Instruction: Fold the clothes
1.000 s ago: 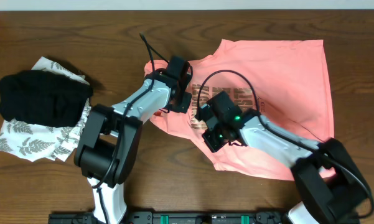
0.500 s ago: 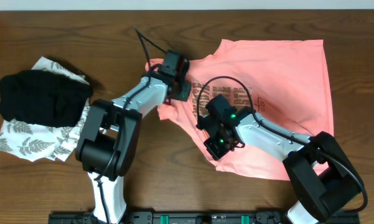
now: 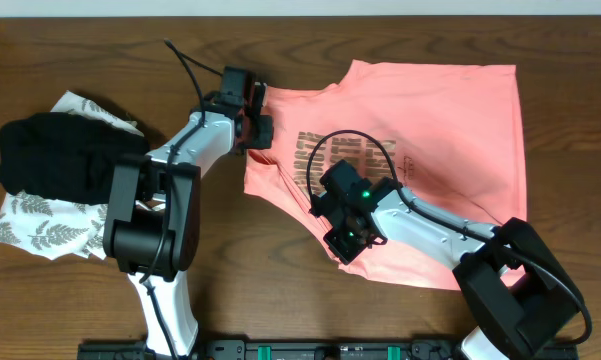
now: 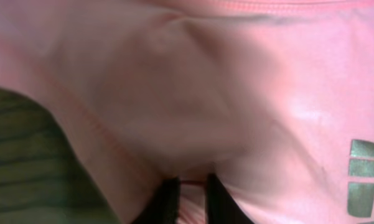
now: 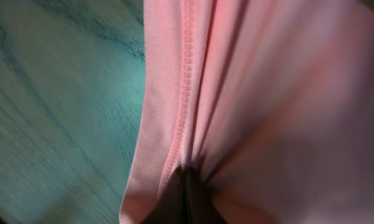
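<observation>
Your salmon-pink short-sleeved T-shirt of thin fabric (image 3: 450, 120) lies spread over the centre and right of the overhead frame, on the dark brown wooden counter (image 3: 540, 40). Its right and upper parts are fairly flat, while the left side is drawn into folds where both arms hold it. Rows of bronze metallic lettering (image 3: 310, 160) show just left of the shirt's middle.

Your left fingers (image 4: 168, 202) are at the shirt's upper left edge. In the left wrist view they sit nearly together, pinching a small ridge of pink fabric between them.

Your right fingers (image 5: 196, 208) are at the lower left edge of the shirt. In the right wrist view they are pressed together on a bunched fold beside the stitched hem, with bare counter to the left of it.

Well apart from the shirt, at the left of the overhead frame, a black folded garment (image 3: 65, 155) rests on top of a white garment with grey leaf print (image 3: 45, 230).
</observation>
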